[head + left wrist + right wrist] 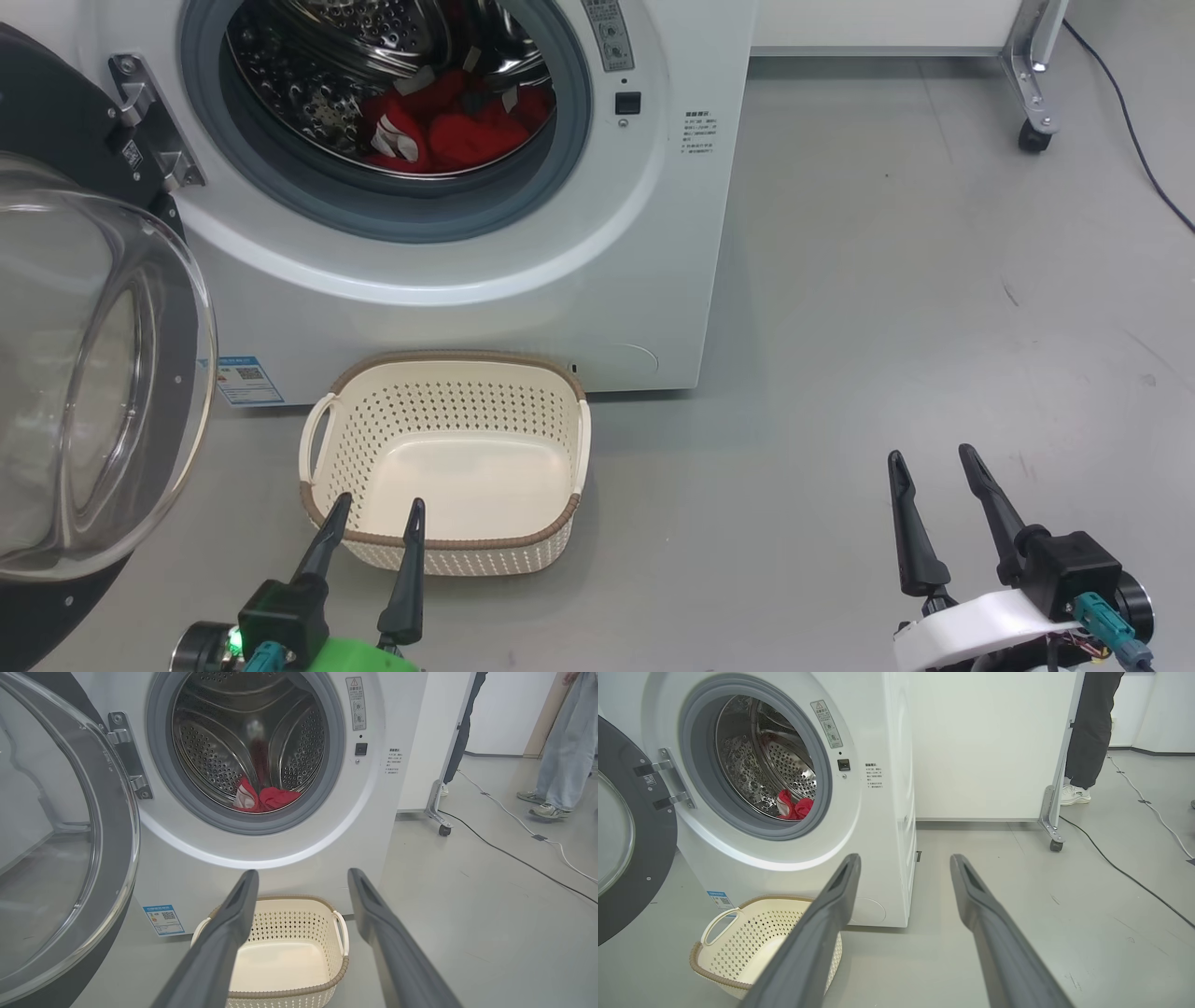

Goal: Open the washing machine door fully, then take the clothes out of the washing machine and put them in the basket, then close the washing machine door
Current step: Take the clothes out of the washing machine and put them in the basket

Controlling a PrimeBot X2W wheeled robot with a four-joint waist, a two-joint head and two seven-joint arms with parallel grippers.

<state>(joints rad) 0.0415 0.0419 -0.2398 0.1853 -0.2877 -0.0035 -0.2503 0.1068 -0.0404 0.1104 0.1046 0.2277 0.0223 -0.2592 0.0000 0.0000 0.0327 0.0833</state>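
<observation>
Dark fingers [408, 579] spread and empty on both, our left pincer [381, 504] hangs at the near rim of the basket [457, 357], our right pincer [932, 455] well off beside it, the clothes [448, 131] far ahead inside the washing machine [560, 299], where we could snag them on the grey ring [401, 213] or clip the washing machine door [93, 373].

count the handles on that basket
2: the left handle on one short end of the basket, the right handle on the opposite end. None looks hidden.
</observation>
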